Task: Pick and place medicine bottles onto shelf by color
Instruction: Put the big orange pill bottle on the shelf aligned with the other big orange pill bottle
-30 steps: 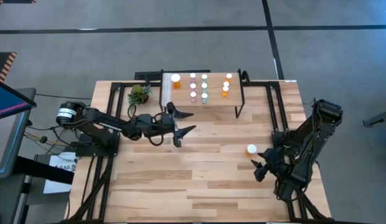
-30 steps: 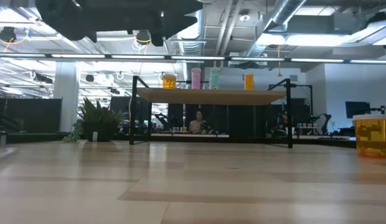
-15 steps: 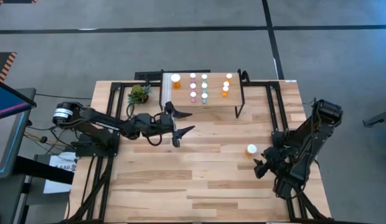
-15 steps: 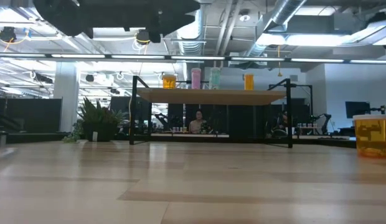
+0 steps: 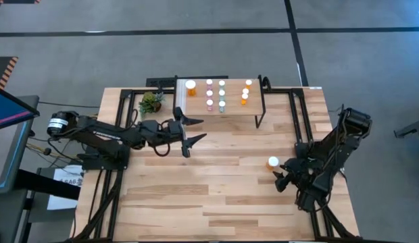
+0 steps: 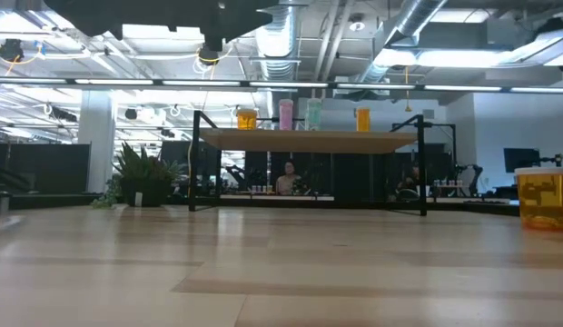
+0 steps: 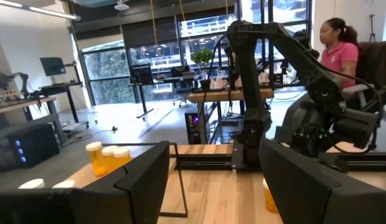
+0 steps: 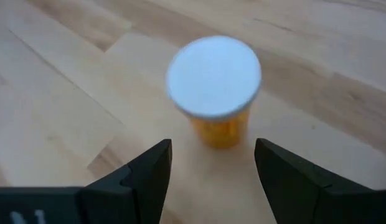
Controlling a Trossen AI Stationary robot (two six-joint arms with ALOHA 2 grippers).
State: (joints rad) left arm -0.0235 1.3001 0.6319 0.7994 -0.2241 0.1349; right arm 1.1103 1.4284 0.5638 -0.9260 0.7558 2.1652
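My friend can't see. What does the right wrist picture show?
An orange medicine bottle with a white cap stands on the wooden table. The right gripper is open, its two dark fingers apart just short of the bottle.

Two dark, matte black jointed arms. Left gripper (image 5: 190,130): two long tapered black fingers (image 7: 134,186) with flat angular inner faces; silver round cap behind, at the arm's base. Right gripper (image 8: 213,180): matching black wedge-shaped fingers.

Just ahead of my dark right jaws stands an orange bottle (image 8: 215,93) with a white cap, on the pale wood counter (image 5: 216,182). The light-wood shelf (image 5: 231,111) carries orange, pink and teal bottles (image 5: 221,93), all white-capped, beside a green plant (image 5: 151,102).
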